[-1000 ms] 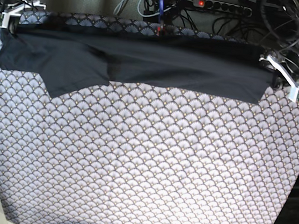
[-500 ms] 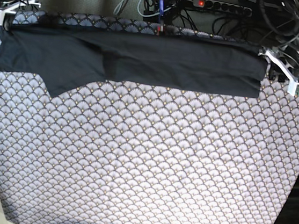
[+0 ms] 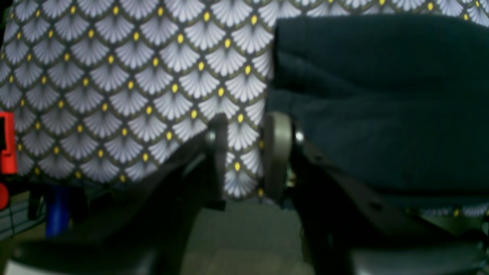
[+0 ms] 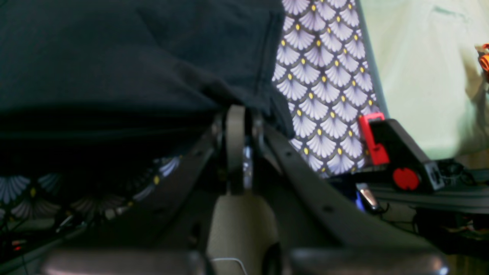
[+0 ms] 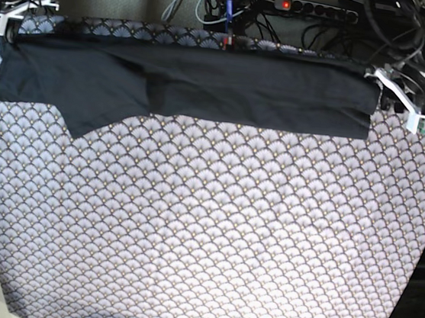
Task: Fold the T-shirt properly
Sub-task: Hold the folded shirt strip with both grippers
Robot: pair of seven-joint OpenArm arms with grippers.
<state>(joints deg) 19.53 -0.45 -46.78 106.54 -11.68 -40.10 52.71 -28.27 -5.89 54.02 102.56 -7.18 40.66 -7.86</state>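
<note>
At the far left corner of the bench (image 5: 199, 280), which is lying under a grey scallop-patterned cloth (image 5: 212, 228), the right gripper (image 5: 5, 24) is sitting with its jaws pressed together on the edge of the T-shirt (image 5: 190, 83). In the right wrist view a fold of that black cloth (image 4: 133, 57) is running down between the jaws of the right gripper (image 4: 238, 126), which are showing almost no gap.

The T-shirt is lying as a long dark band along the far edge of the bench, reaching nearly from corner to corner. One pointed flap is hanging further toward the near side close to the left edge, and a soft crease is showing left of the middle.

At the far right corner the left gripper (image 5: 403, 100) is hovering just beside the end of the band. In the left wrist view its jaws (image 3: 248, 152) are standing partly apart with only patterned cloth between them, and the T-shirt (image 3: 382, 95) is lying just beside one finger (image 3: 277, 152), not gripped.
</note>
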